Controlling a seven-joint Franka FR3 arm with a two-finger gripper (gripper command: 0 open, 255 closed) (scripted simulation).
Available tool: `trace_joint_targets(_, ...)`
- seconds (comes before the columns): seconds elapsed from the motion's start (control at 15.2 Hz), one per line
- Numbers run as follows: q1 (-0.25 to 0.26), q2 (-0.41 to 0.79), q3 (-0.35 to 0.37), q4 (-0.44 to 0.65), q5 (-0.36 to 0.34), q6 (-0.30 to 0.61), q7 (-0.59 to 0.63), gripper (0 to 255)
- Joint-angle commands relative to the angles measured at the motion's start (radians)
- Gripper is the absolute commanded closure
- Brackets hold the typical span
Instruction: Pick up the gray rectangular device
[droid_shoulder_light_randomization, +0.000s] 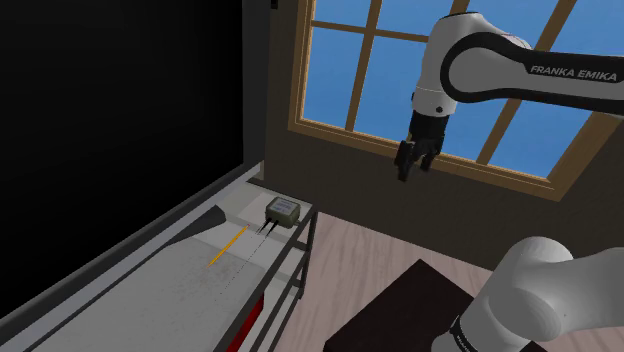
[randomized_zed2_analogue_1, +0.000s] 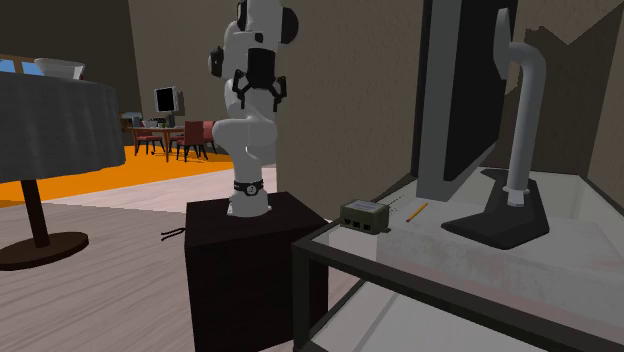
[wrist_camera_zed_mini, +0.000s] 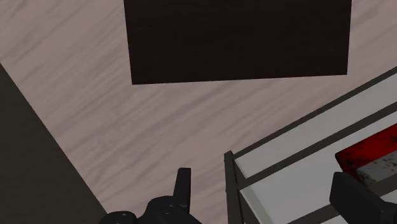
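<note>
Device (randomized_zed2_analogue_1: 364, 215): a small, low, greenish-gray box with tiny ports along one side. It lies flat at the corner of the tabletop (randomized_zed2_analogue_1: 560, 262) nearest the robot's dark stand (randomized_zed2_analogue_1: 250, 260). A yellow pencil (randomized_zed2_analogue_1: 417, 211) lies just beside it, and a monitor (randomized_zed2_analogue_1: 460, 90) on a gray foot stands farther along. A red thing (wrist_camera_zed_mini: 369, 156) sits on the shelf below. The claw (droid_shoulder_light_randomization: 412, 165) hangs high before the window (droid_shoulder_light_randomization: 345, 70), over the floor and well apart from the device, its fingers (wrist_camera_zed_mini: 182, 184) spread wide and holding nothing.

Shoulder view high beside stand (droid_shoulder_light_randomization: 400, 310), down along worktop (droid_shoulder_light_randomization: 170, 290), second exterior view low across worktop, facing arm (randomized_zed2_analogue_1: 250, 130), wrist view downward at floor (wrist_camera_zed_mini: 95, 114), stand shared
</note>
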Motion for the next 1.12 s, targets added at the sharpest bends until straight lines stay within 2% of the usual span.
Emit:
trace_joint_targets(0.0, 0.000, 0.000, 0.000, 0.000, 0.000, 0.000, 0.000, 0)
trace_joint_targets(0.53, 0.005, 0.046, 0.156, -0.132, 0.158, 0.225, 0.321, 0)
trace_joint_targets(1.06, -0.005, 0.228, 0.326, -0.151, 0.268, 0.496, 0.631, 0)
